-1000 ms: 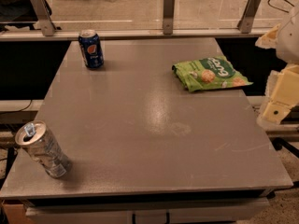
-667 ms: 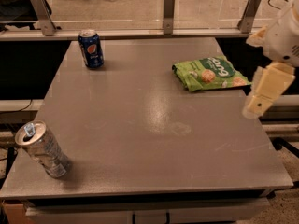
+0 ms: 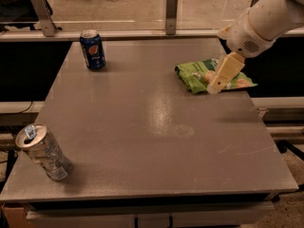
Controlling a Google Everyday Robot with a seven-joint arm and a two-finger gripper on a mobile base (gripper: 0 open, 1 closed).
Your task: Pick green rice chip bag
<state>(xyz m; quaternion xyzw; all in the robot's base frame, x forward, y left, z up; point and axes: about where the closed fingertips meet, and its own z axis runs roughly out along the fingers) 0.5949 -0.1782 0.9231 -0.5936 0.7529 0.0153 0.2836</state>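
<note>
The green rice chip bag lies flat on the grey table at its right far side, with white lettering and chip pictures. My gripper hangs from the white arm coming in from the upper right. One cream finger shows, pointing down-left, in front of the bag's right half and covering part of it. I cannot tell whether it touches the bag.
A blue Pepsi can stands upright at the table's far left. A silver can stands tilted near the front left corner. A rail with posts runs behind the table's far edge.
The arm has swung in from the right edge toward the left, and the gripper now sits over the right half of the bag. The bag and cans have not moved.
</note>
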